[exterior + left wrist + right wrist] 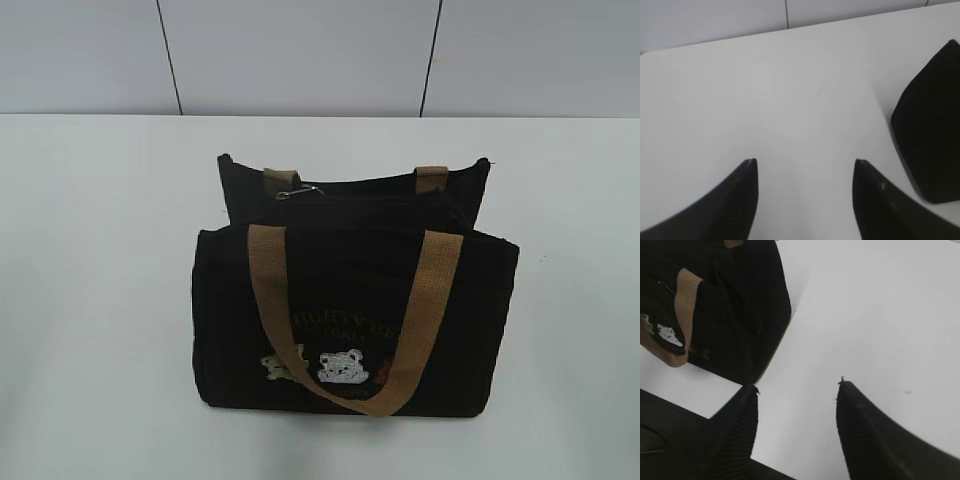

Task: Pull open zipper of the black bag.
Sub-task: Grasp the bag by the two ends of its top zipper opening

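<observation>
The black bag (355, 310) stands upright near the middle of the white table (90, 300), its front panel toward the exterior camera, which leaves the top edge exposed and reachable from above; neither arm shows in that view, so both appear to be waiting off to the sides, not yet engaged. The left gripper (805, 172) hangs over bare tabletop with its jaws spread apart and nothing between them, a dark corner of the bag just off to its right in the wrist view. The right gripper (797, 390) is likewise parted and empty, its fingers over the table with the bag's side and front to their upper left. This looks like a starting stance: one gripper will probably steady the fabric while the other goes for the pull. The zipper (380, 200) runs as a dark line along the bag's top, and it appears closed along its length, with the small silver pull tab (297, 191) lying at its left end, close beside the rear tan handle tab (281, 181). The bag is boxy black fabric; its front tan webbing handle (345, 320) flops down over the front, draped across faint lettering and a white embroidered bear patch (341, 366), so it does not cover the zipper line
</observation>
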Controlling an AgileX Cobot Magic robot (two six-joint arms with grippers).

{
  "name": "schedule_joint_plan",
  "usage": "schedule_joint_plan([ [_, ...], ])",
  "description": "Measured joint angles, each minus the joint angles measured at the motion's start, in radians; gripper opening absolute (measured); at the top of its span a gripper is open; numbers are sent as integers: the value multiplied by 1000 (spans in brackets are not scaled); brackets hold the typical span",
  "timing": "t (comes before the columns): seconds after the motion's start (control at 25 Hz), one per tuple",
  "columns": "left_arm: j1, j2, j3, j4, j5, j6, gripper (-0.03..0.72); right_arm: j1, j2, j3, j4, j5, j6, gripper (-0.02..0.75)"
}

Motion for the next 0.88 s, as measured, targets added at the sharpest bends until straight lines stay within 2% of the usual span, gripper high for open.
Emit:
schedule_joint_plan([
  [0.12,0,123,-3,-152,-69,196,442,0,116,-54,44,-11,-103,390],
  [0.24,0,256,-17,-390,-72,489,422,0,223,-103,101,-13,-205,390],
  [0.4,0,455,-61,-624,-56,801,408,0,386,-185,177,-15,-324,390],
  [0.56,0,613,-150,-717,31,1009,405,0,507,-282,228,-2,-473,390],
  [0.76,0,819,-276,-763,101,1152,405,0,652,-392,344,26,-668,390],
  [0.88,-1,920,-335,-825,129,1245,405,0,731,-454,435,35,-725,390],
])
